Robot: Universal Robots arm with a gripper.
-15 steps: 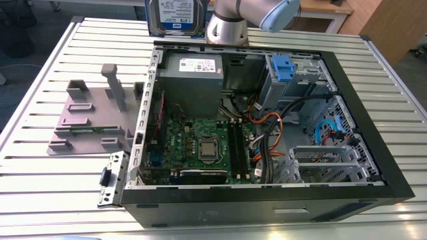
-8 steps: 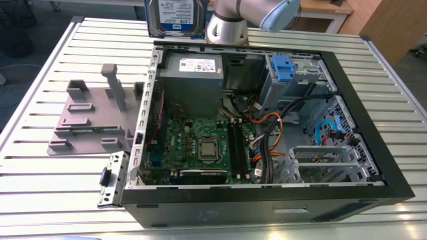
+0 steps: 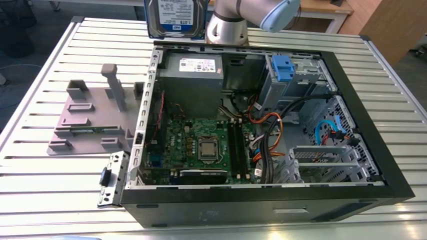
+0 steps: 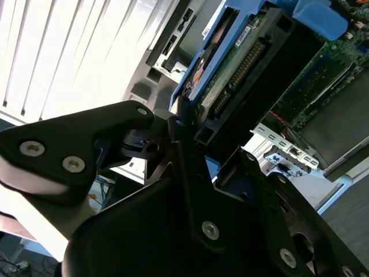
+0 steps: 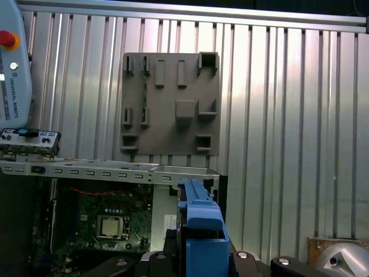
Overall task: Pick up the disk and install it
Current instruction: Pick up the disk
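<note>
We see a table [image 3: 40, 195] of pale metal slats spreading across the exterior view. Dark floor lies beyond it, and a wooden cabinet [image 3: 393, 25] stands at the exterior view's far right. On the table lies an open computer case [image 3: 267, 206] with its side off. Inside we can make out a grey power supply [image 3: 193, 80], a green motherboard [image 3: 200, 142] and a blue clip [image 3: 283, 67] in the drive cage. Just beside the case, on the exterior view's left, sits a grey fixture plate [image 3: 87, 125] with upright blocks. The robot arm [image 3: 230, 25] rises behind the case's far wall. Next to the arm, toward the exterior view's left, the disk [image 3: 175, 19] hangs upright in the air above the far edge of the case. Its label faces us, and it is clear of both table and case. In the second wrist view the gripper [image 4: 199, 144] is clamped on the end of the disk's blue bracket, with its black fingers [image 4: 190, 173] pressed against it. In the first wrist view the bracket stands up between the gripper's black parts.
</note>
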